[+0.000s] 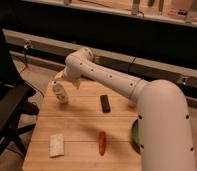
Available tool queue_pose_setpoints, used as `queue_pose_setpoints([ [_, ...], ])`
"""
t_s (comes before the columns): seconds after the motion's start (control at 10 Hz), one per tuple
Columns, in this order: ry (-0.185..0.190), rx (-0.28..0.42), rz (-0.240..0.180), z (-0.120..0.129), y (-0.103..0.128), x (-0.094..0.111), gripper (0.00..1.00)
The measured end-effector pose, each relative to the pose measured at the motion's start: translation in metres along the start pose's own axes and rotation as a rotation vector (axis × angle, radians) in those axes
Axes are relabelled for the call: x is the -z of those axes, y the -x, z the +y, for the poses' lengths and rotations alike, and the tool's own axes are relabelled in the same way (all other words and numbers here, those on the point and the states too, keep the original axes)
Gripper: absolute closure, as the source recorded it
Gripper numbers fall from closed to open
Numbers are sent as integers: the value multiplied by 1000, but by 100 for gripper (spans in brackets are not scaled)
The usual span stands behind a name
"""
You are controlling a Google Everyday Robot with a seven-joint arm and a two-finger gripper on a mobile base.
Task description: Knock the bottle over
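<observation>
The bottle (60, 93) is small, pale and clear, and stands upright near the far left corner of the wooden table (82, 125). My gripper (60, 80) is at the end of the white arm (107, 77), right over and against the top of the bottle. The gripper's open fingers show below the wrist, but I cannot tell whether they touch the bottle's cap.
A black oblong object (105, 103) lies mid-table. A red item (101, 142) and a white packet (56, 145) lie near the front. A green object (135, 134) sits at the right edge by my body. A black chair (7, 110) stands left of the table.
</observation>
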Motion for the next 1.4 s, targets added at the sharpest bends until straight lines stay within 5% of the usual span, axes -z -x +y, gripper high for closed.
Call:
queue_pose_setpoints([
  [0.2,-1,2,-4,-1,0,1,36],
  [0.7,-5,11,-13,-4,1,1,43],
  [1.1,-14,12,-23,-5,1,0,77],
  [1.4,-13,17,-31,-5,4,-1,79],
])
